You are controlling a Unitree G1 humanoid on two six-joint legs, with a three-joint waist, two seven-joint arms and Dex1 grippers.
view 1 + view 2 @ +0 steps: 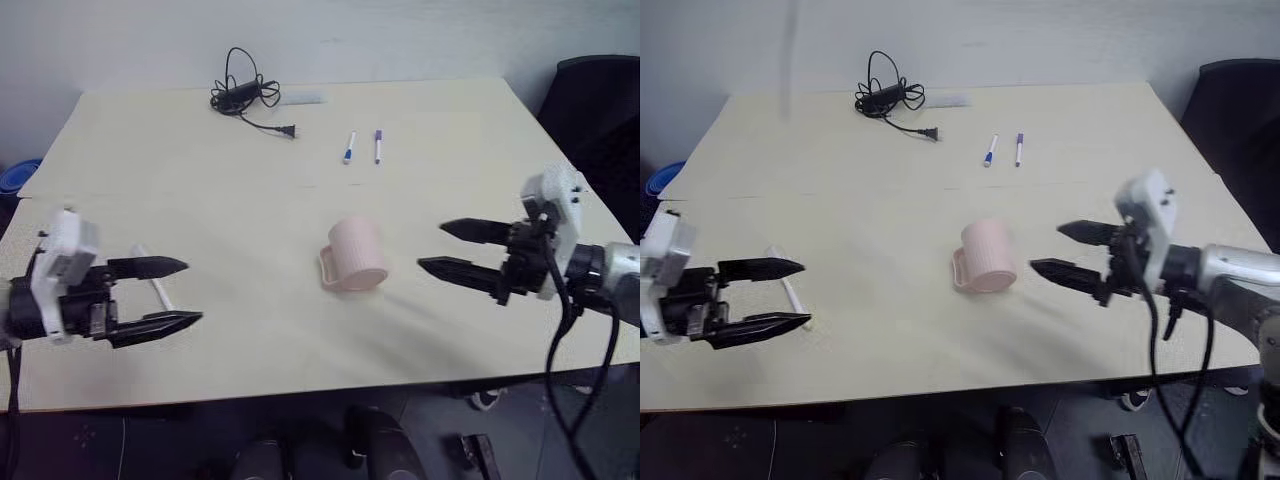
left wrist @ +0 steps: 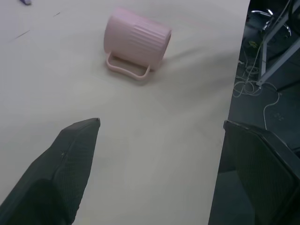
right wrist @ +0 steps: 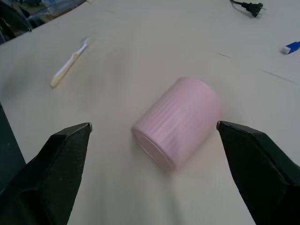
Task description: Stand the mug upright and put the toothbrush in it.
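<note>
The small pale pink mug with a loop handle (image 1: 354,255) lies on its side in the middle of the big cream counter (image 1: 200,200). Its handle rests flat on the counter, on the side toward the left gripper. The slim white plastic toothbrush (image 3: 69,62) lies flat on the counter too, well apart from the mug, close by the left gripper (image 1: 170,292).

The left gripper has its jaws wide apart and holds nothing. The right gripper (image 1: 452,249) points at the mug from the other side, with its jaws apart too and nothing between them.

The mug is round, so I think it could roll away if one finger bumps it before the other one touches. A squeeze on the smooth round side might make it slip out. If it gets tipped up too fast, it may fall over again. The toothbrush is thin and flat, so the jaws might close on nothing, or push it off toward the counter edge.
</note>
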